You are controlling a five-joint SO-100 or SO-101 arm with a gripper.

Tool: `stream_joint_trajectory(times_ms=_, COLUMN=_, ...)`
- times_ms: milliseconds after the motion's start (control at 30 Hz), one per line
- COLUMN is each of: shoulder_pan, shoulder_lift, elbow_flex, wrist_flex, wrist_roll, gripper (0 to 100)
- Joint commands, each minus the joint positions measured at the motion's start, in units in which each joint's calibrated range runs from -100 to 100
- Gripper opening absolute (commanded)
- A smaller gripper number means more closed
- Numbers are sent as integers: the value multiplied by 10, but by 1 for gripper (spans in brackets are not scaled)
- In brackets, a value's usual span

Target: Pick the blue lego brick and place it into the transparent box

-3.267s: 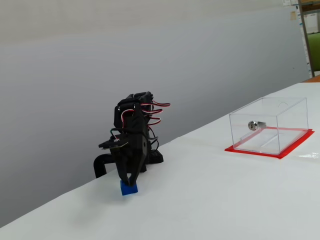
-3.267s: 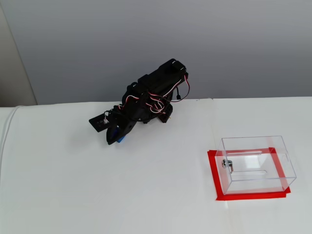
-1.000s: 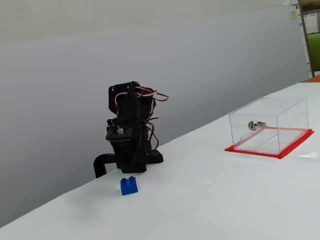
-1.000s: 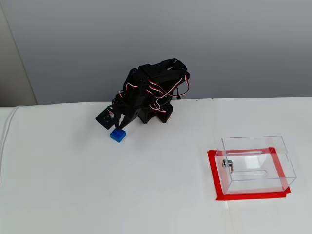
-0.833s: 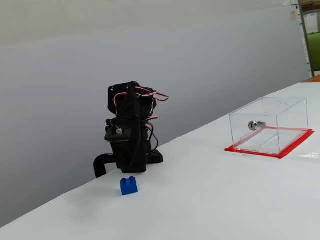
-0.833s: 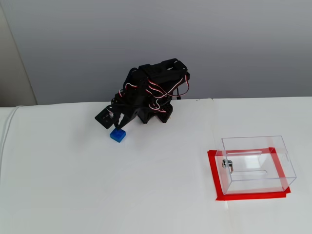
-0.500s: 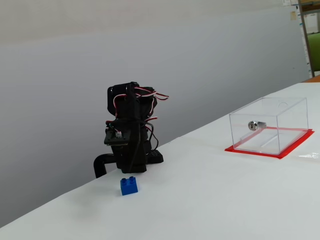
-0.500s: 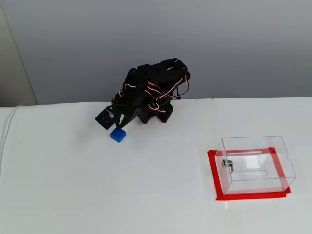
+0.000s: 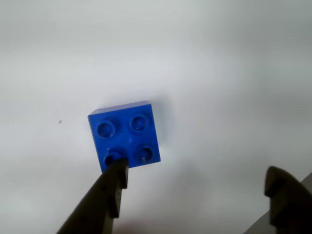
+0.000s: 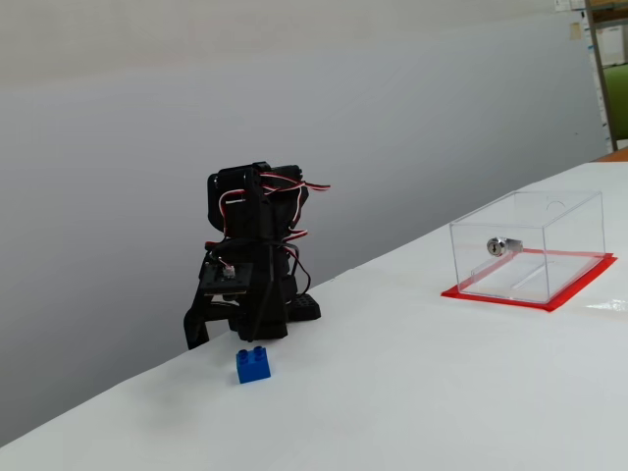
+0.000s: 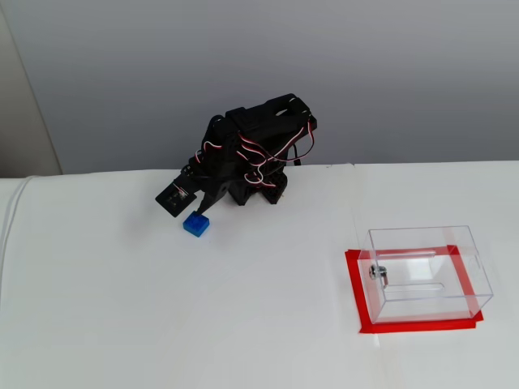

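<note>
The blue lego brick (image 9: 124, 140) lies free on the white table and shows four studs in the wrist view. My gripper (image 9: 197, 174) hangs open just above it. One dark fingertip (image 9: 116, 171) overlaps the brick's near corner; the other stands far to the right. In both fixed views the brick (image 10: 253, 365) (image 11: 195, 224) sits right in front of the black arm (image 10: 250, 280), under the gripper (image 11: 203, 208). The transparent box (image 10: 530, 243) (image 11: 426, 271) stands on its red base sheet (image 10: 564, 294) well to the right.
A small silver metal cylinder (image 10: 503, 245) (image 11: 377, 273) sits in the box's wall. The arm's base (image 11: 259, 190) stands at the table's back edge against a grey wall. White tabletop (image 11: 268, 284) lies between brick and box.
The gripper, down around the brick 3.3 s ago, has let go and lifted. In the last second it shifted slightly over the brick. The brick has stayed on the table.
</note>
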Motion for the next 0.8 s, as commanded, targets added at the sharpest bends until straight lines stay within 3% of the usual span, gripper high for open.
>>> stream_joint_trajectory(times_ms=0, shoulder_pan=-30, shoulder_lift=3, elbow_flex=-16, wrist_flex=-7, wrist_roll=3, gripper=34)
stream_joint_trajectory(times_ms=767, shoulder_pan=-123, shoulder_lift=73, elbow_flex=51, wrist_flex=-90, wrist_roll=2, gripper=34)
